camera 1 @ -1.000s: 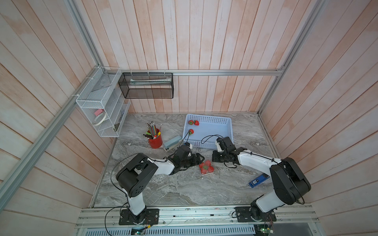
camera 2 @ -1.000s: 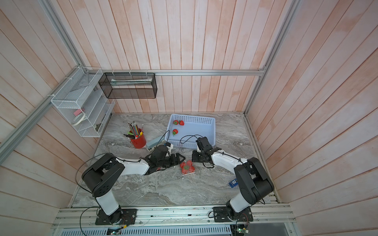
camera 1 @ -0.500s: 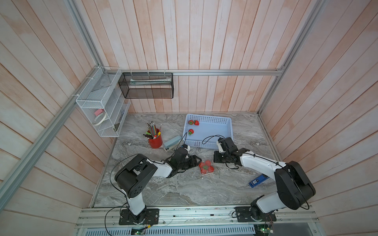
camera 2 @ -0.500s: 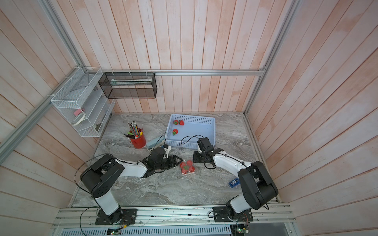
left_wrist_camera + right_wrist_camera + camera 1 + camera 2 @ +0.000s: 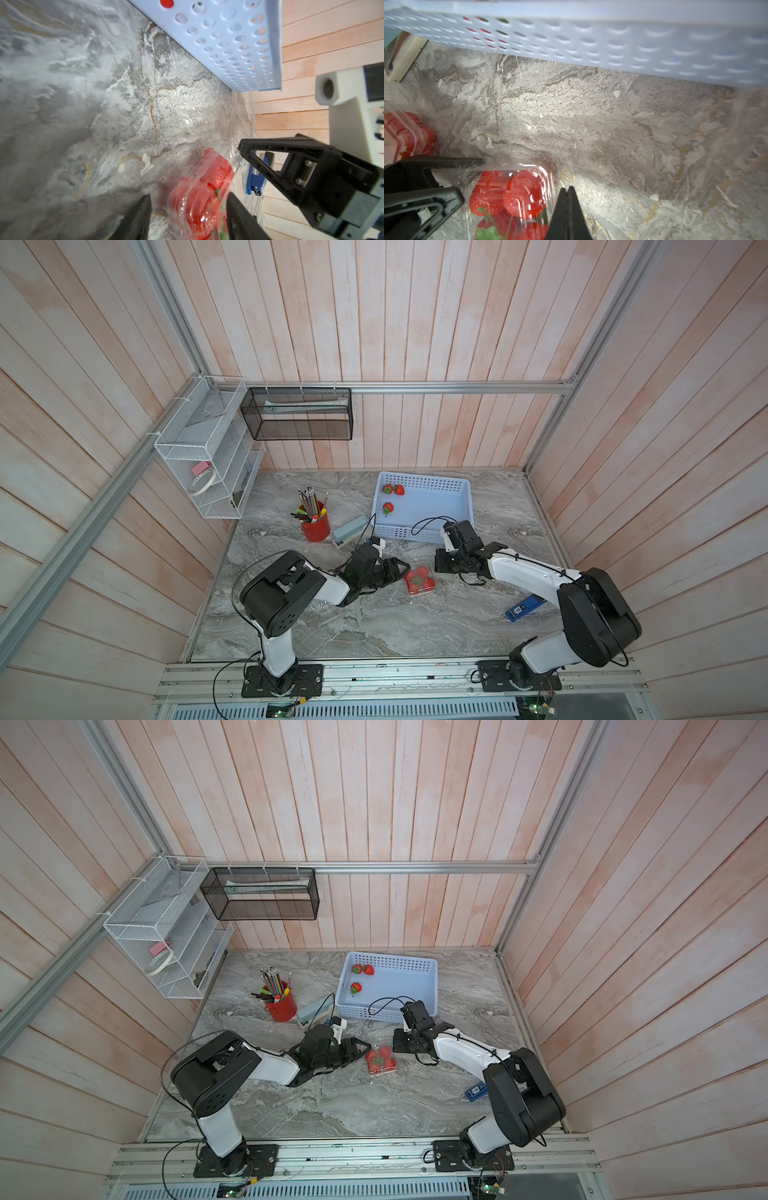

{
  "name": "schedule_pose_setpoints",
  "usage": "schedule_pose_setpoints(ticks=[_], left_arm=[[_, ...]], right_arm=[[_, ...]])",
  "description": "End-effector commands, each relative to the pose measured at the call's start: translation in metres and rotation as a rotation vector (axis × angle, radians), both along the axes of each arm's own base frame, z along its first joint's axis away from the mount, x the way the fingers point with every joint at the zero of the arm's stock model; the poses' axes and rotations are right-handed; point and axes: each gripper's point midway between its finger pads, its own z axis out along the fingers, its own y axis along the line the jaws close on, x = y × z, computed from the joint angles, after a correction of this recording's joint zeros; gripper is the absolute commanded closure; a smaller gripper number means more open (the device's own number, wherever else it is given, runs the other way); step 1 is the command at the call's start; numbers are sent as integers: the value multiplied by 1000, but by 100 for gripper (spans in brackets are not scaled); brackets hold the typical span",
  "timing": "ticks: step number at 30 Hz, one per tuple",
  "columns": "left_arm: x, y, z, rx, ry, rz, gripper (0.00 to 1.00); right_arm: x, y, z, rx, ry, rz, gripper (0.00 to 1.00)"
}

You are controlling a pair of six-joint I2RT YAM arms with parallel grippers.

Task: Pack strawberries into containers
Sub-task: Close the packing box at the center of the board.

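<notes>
A clear container [image 5: 419,581] [image 5: 380,1061] holding several strawberries [image 5: 521,193] lies on the marble table in front of the blue basket. My left gripper [image 5: 398,568] [image 5: 187,216] is open and straddles one end of it. One finger [image 5: 239,216] touches the plastic, while the other finger [image 5: 141,216] stands a little off it. My right gripper [image 5: 438,566] [image 5: 569,190] is shut and empty, its tips low at the table against the container's opposite side. Three loose strawberries [image 5: 392,489] [image 5: 362,969] lie in the basket's far left corner.
The light-blue perforated basket [image 5: 428,481] stands just behind both grippers. A red pencil cup [image 5: 316,527] and a teal stapler [image 5: 353,531] sit left of it. A blue object [image 5: 524,608] lies under my right arm. Wire shelves hang on the left and back walls.
My left gripper's jaws have narrowed around the end of the container. The right gripper has stayed shut beside it and hardly moved.
</notes>
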Motion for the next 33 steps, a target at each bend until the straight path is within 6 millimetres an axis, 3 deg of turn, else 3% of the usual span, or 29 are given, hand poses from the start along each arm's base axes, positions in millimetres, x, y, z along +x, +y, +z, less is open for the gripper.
schedule_pose_setpoints(ticks=[1, 17, 33], left_arm=[[-2, 0, -6, -17, 14, 2, 44], [-2, 2, -13, -10, 28, 12, 62], [-1, 3, -17, 6, 28, 27, 70]], right_arm=[[-7, -6, -10, -29, 29, 3, 97], [-8, -7, -16, -39, 40, 7, 97], [-9, -8, -18, -41, 46, 7, 97]])
